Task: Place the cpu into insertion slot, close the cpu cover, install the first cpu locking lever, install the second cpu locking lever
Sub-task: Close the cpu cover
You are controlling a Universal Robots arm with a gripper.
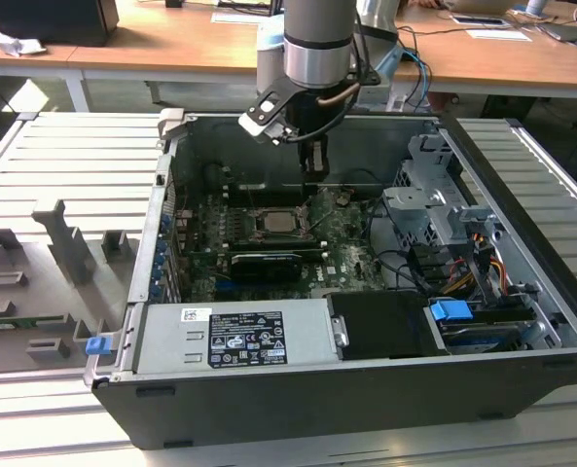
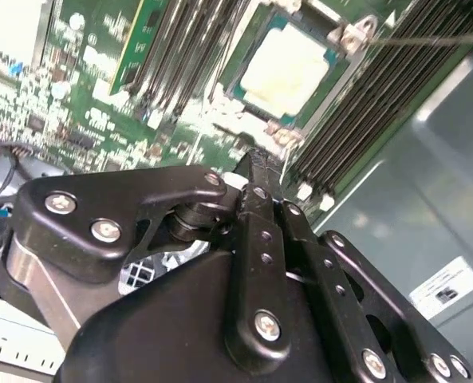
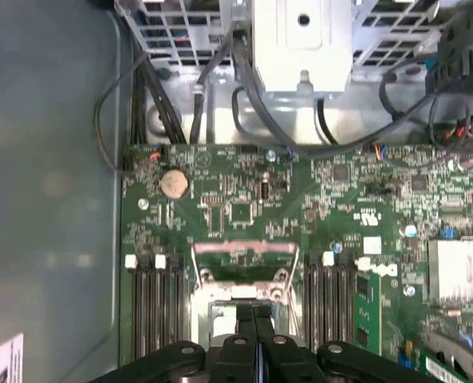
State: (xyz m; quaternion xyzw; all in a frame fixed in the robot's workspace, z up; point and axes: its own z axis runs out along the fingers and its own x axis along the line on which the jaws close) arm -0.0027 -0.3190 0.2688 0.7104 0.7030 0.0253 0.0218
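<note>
The cpu (image 2: 288,68) lies in the slot (image 3: 206,307). The end effector (image 1: 314,167) hovers just above, its fingers (image 3: 246,329) pressed together.

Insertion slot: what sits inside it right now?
The cpu lies inside the insertion slot, pale face up. Whatever is beneath the cpu is covered by it.

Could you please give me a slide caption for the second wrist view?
Shut gripper poised near the cpu seated in the insertion slot.

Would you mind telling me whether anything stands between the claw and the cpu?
Nothing visible does. In the second wrist view the claw hangs just beside the insertion slot, and the cpu lies in it in plain sight.
</note>
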